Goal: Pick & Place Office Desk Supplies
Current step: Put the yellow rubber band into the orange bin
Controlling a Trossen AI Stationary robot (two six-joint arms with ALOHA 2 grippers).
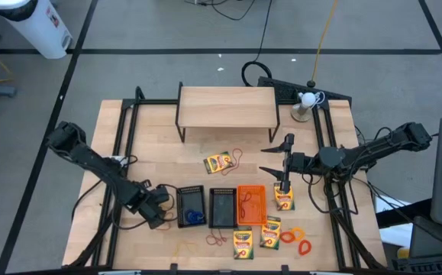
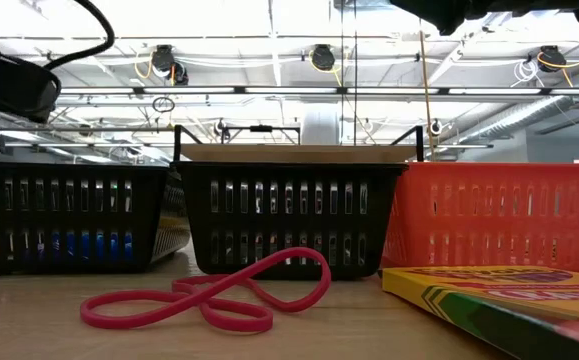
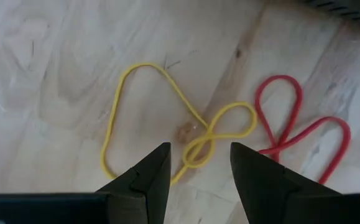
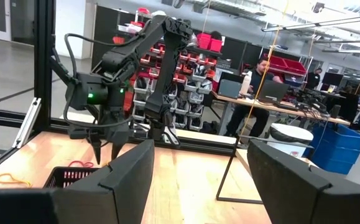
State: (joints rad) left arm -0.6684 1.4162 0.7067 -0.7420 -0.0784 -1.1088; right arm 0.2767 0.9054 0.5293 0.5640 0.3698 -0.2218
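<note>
My left gripper [image 3: 198, 152] points down, open, close above the wood at the near left, beside the left black tray [image 1: 191, 206]. In its wrist view a twisted yellow rubber band [image 3: 167, 124] lies flat under and between the fingertips, which are apart from it, with a red band [image 3: 298, 127] beside it. My right gripper [image 1: 270, 159] hangs open and level above the table's right part, holding nothing. A second black tray [image 1: 222, 208] and the orange tray [image 1: 252, 205] stand in a row. Crayon boxes [image 1: 217, 162] [image 1: 243, 243] [image 1: 270, 231] lie on the table.
A light wooden shelf [image 1: 227, 107] stands at the far middle, a white ball [image 1: 307, 99] on a stand to its right. Another crayon box [image 1: 283, 198] sits below my right gripper. Orange and red bands [image 1: 297, 238] lie near right. A blue band [image 1: 195, 217] lies in the left tray.
</note>
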